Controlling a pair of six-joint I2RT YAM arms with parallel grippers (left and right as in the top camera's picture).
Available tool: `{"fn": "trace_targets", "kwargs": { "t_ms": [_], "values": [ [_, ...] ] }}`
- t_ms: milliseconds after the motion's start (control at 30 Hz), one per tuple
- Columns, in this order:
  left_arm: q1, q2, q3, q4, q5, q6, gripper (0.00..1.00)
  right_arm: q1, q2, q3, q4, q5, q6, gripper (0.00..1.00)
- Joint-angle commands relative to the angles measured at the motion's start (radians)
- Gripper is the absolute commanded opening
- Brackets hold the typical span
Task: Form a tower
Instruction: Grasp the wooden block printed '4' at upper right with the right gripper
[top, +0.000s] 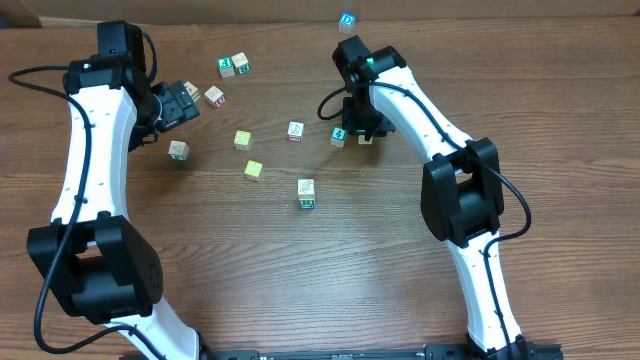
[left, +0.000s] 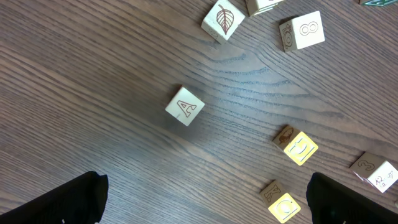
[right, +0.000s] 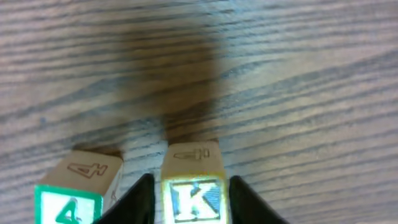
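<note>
Two cubes of the tower (top: 306, 194) are showing from overhead, a white pictured one sitting on a teal one, and the stack is standing near the middle of the table (top: 300, 290), apart from both arms. A loose yellow cube (top: 253, 170) is lying to its upper left, and a white cube (top: 295, 131) is lying farther up.

The right gripper (right: 191, 186) is reaching down at the far side of the table, well apart from the tower. Its dark fingers (right: 142, 200) are flanking a K cube (right: 191, 202) that is resting on the wood. The jaws are standing only slightly apart, hugging that cube's sides (I cannot tell whether they are pressing it or just beside it). A cube with a green 4 (right: 78, 186) is sitting just beside the K cube, outside the jaws.

The left gripper (left: 205, 186) is hanging over the left part of the table with its jaws spread wide, grasping nothing. Below it an A cube (left: 185, 105) is lying alone, with a leaf cube (left: 223, 18) beyond it.
</note>
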Motion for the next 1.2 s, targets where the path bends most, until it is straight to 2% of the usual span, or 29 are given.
{"fn": "trace_targets", "kwargs": {
  "t_ms": [0, 100, 133, 167, 200, 233, 267, 367, 500, 633, 800, 867, 1167],
  "values": [
    [-0.001, -0.022, 0.018, 0.001, 0.005, 0.015, 0.99, -0.001, -0.043, 0.02, 0.001, 0.003, -0.003, 0.49],
    [-0.001, -0.022, 0.018, 0.001, 0.005, 0.015, 1.0, -0.001, -0.043, 0.02, -0.002, 0.003, -0.003, 0.56],
    [-0.001, -0.022, 0.018, 0.001, 0.005, 0.015, 0.99, -0.001, -0.043, 0.02, -0.002, 0.004, -0.004, 0.63],
    [-0.001, -0.022, 0.018, 0.001, 0.005, 0.015, 1.0, -0.001, -0.043, 0.02, 0.001, 0.003, -0.003, 0.72],
    [-0.001, -0.022, 0.018, 0.001, 0.005, 0.015, 0.99, -0.001, -0.043, 0.02, 0.006, 0.003, -0.003, 0.91],
    [-0.001, -0.022, 0.018, 0.001, 0.005, 0.015, 1.0, -0.001, -0.043, 0.02, 0.017, 0.001, -0.003, 1.0],
    [-0.001, -0.022, 0.018, 0.001, 0.005, 0.015, 0.99, -0.001, -0.043, 0.021, 0.031, 0.0, -0.003, 1.0],
    [-0.001, -0.022, 0.018, 0.001, 0.005, 0.015, 1.0, -0.007, -0.043, 0.021, 0.066, 0.023, -0.003, 1.0],
    [-0.001, -0.022, 0.018, 0.001, 0.005, 0.015, 1.0, -0.027, -0.043, 0.021, 0.059, 0.021, 0.028, 0.84],
    [-0.001, -0.022, 0.018, 0.001, 0.005, 0.015, 0.99, -0.03, -0.043, 0.018, 0.018, 0.018, 0.05, 0.82],
    [-0.001, -0.022, 0.018, 0.001, 0.005, 0.015, 1.0, -0.029, -0.043, -0.02, 0.021, 0.018, 0.049, 0.67],
    [-0.001, -0.022, 0.018, 0.001, 0.005, 0.015, 0.99, -0.029, -0.043, -0.038, 0.028, 0.019, 0.049, 0.66],
    [-0.001, -0.022, 0.018, 0.001, 0.005, 0.015, 1.0, -0.029, -0.043, -0.077, 0.061, 0.018, 0.049, 0.52]
  ]
}}
